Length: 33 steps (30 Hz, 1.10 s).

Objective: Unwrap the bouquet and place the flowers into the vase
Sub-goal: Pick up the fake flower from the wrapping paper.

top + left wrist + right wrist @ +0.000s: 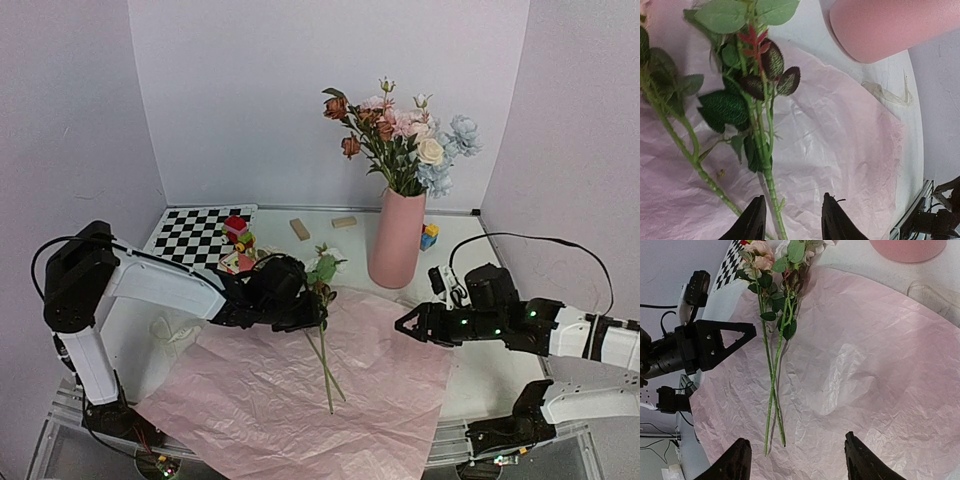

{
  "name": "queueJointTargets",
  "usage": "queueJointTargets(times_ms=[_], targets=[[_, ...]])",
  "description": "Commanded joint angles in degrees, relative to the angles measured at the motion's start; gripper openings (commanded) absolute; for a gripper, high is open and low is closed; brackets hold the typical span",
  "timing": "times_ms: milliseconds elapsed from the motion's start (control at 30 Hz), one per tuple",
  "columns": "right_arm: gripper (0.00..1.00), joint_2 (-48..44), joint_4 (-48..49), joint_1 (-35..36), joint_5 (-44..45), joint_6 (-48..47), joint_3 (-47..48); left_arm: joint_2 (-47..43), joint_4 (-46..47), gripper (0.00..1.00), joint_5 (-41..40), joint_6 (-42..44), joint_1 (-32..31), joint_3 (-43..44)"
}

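The pink vase [397, 240] stands at the back right and holds most of the flowers [400, 140]. The bouquet's pink paper [300, 400] lies spread flat on the table. Two more flowers lie on it, and their green stems [774, 365] cross. My left gripper [794, 197] is low over the paper, open, with one leafy stem [771, 190] between its fingers, close to the left finger [752, 222]. The other stem [690, 155] runs outside them. My right gripper [796, 437] hovers open over bare paper past the stem ends, with nothing in it.
A checkerboard [200, 232], stacked toy blocks [238, 240] and two wooden blocks [300, 228] sit at the back. A small coloured block [428, 237] is beside the vase. Cream ribbon [170, 330] lies at the paper's left. A clear plastic scrap [935, 295] rests near the vase's foot.
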Motion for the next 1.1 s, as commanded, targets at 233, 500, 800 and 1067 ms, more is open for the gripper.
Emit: queueJointTargets(times_ms=[233,500,800,1067], targets=[[0.67,-2.4,-0.1,0.5,3.3,0.1,0.5,7.8,-12.1,0.29,3.9,-1.9,-0.1,11.8],[0.68,0.0,-0.1,0.5,3.0,-0.7,2.0,9.0,-14.3,0.33,3.4,-4.3,-1.6,11.2],[0.68,0.0,-0.1,0.6,2.9,-0.2,2.2,12.9,-15.3,0.25,2.8,-3.4,-1.8,13.9],[0.68,-0.8,-0.3,0.6,2.2,0.3,3.3,6.1,-15.8,0.00,0.1,-1.9,-2.5,13.4]])
